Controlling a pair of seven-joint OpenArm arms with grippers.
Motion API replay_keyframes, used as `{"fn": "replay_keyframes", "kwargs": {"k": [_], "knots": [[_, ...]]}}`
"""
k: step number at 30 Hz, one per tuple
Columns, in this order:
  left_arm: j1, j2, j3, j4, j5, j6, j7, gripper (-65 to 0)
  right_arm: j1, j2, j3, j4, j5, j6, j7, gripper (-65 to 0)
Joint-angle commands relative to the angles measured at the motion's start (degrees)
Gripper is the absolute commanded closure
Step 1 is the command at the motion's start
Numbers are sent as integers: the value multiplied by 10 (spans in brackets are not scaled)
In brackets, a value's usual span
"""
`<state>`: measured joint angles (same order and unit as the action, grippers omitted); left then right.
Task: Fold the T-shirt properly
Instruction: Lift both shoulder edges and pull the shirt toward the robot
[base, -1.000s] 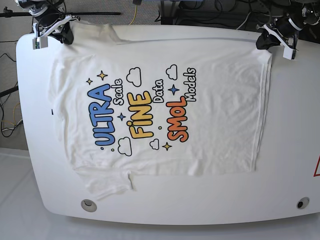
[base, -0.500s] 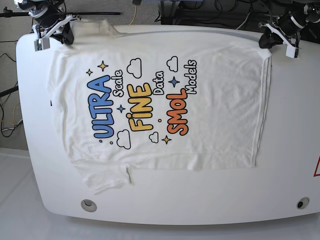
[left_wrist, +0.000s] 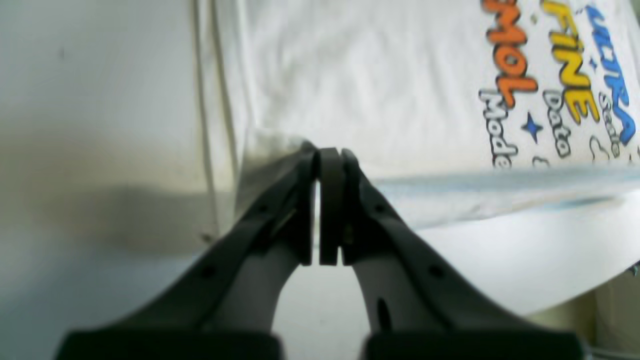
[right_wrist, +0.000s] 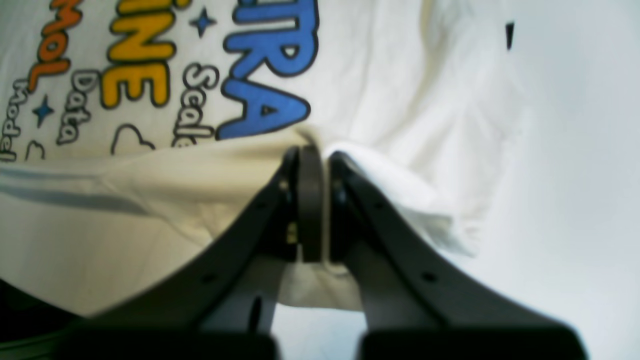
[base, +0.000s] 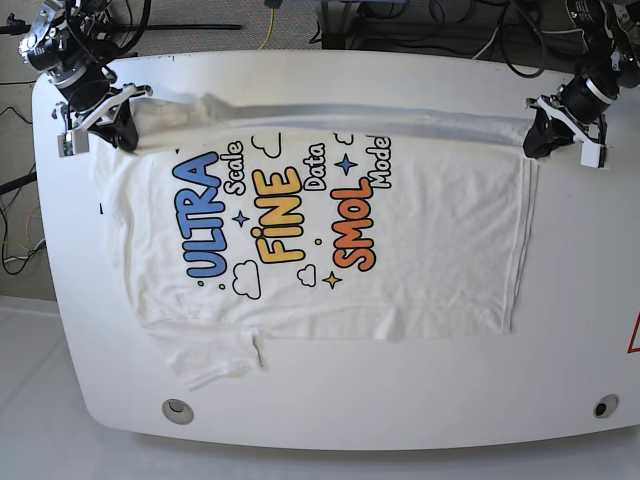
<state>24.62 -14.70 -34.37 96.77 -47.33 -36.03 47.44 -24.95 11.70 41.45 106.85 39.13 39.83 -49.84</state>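
Observation:
The white T-shirt (base: 430, 230) lies print side up on the white table (base: 580, 300), with "ULTRA", "FINE" and "SMOL" showing. Its far edge is lifted and rolled toward the front, and this strip covers the tops of the clouds and of "Models". My left gripper (base: 536, 140) is shut on the far right corner of the hem. In the left wrist view this gripper (left_wrist: 325, 155) pinches cloth of the T-shirt (left_wrist: 375, 75). My right gripper (base: 120, 128) is shut on the far left edge by the shoulder. In the right wrist view this gripper (right_wrist: 312, 152) pinches cloth of the T-shirt (right_wrist: 400, 100).
One sleeve (base: 205, 360) sticks out at the front left. Two round holes (base: 178, 410) (base: 605, 406) sit near the table's front edge. Cables and stands crowd the floor behind the table (base: 420, 25). A small black mark (right_wrist: 509, 35) is on the shirt's left edge.
Both grippers have moved toward the front, each holding the shirt's far edge. The edge now lies folded over the top of the print, where before it was held up behind the print.

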Motion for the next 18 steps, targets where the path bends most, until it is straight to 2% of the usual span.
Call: {"fn": "replay_keyframes", "kwargs": {"k": [1, 18], "knots": [[-12, -8, 2, 5, -5, -4, -3, 0, 15, 10, 1, -1, 3, -3, 8, 0], [-106, -4, 8, -12, -4, -1, 10, 0, 80, 10, -6, -16, -9, -13, 3, 0]]}}
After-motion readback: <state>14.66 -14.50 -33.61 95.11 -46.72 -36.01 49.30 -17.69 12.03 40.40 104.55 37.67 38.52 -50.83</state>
